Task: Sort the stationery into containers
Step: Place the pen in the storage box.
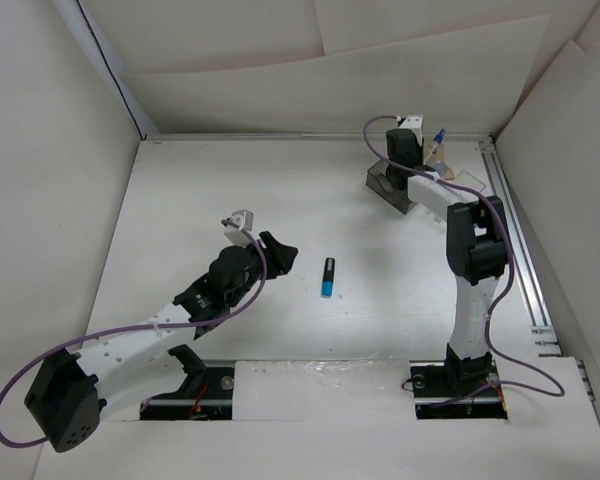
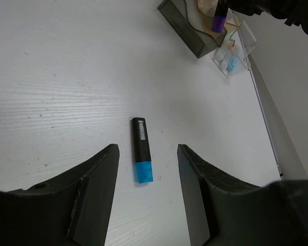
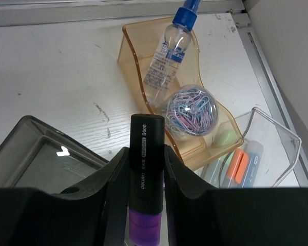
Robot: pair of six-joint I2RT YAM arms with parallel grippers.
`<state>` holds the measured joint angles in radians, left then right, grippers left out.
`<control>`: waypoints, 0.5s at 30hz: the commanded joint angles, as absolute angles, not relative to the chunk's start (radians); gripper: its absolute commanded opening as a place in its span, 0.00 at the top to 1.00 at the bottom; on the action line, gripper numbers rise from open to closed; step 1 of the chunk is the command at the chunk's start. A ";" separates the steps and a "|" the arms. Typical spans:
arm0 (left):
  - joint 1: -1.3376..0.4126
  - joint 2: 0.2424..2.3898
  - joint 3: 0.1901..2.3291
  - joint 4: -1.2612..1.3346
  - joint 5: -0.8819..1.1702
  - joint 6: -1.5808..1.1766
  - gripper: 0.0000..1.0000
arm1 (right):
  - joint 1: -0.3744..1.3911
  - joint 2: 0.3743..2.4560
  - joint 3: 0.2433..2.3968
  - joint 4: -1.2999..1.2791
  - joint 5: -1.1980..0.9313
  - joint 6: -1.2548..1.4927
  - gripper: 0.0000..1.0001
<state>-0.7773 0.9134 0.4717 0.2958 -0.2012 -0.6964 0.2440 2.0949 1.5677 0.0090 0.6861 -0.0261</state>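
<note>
A black marker with a light-blue cap [image 1: 328, 277] lies on the white table mid-way between the arms. In the left wrist view it [image 2: 141, 148] lies just ahead of and between the fingertips of my open, empty left gripper [image 2: 147, 154], also seen in the top view [image 1: 276, 250]. My right gripper [image 3: 146, 154] is shut on a black marker with a purple cap [image 3: 145, 169], held over the bins at the back right [image 1: 405, 148]. The smoky dark bin [image 3: 36, 148] is below left. The tan bin [image 3: 131, 46] holds a clear blue-tipped bottle [image 3: 169, 51] and a round clear case of paper clips [image 3: 191, 111]. The clear bin [image 3: 277, 133] holds an orange marker [image 3: 237, 165] and a light-blue marker [image 3: 254, 159].
A metal rail [image 1: 515, 240] runs along the table's right edge beside the bins. White walls close in the table at the back and both sides. The right arm [image 1: 470, 250] stands upright between the rail and the loose marker.
</note>
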 commanded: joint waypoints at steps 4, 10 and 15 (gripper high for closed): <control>-0.778 0.910 0.465 0.337 -0.184 -0.693 0.54 | 0.262 2.049 1.548 0.057 0.736 -0.002 0.89; -0.778 0.900 0.456 0.337 -0.184 -0.693 0.54 | 0.272 2.039 1.529 0.057 0.736 0.008 0.80; -0.778 0.881 0.456 0.327 -0.184 -0.693 0.54 | 0.281 2.005 1.520 0.057 0.747 0.028 0.65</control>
<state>-0.7773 0.9108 0.4648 0.2962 -0.1909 -0.6964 0.2653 2.0892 1.5223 0.0105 0.7197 0.0010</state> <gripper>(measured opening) 0.458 0.353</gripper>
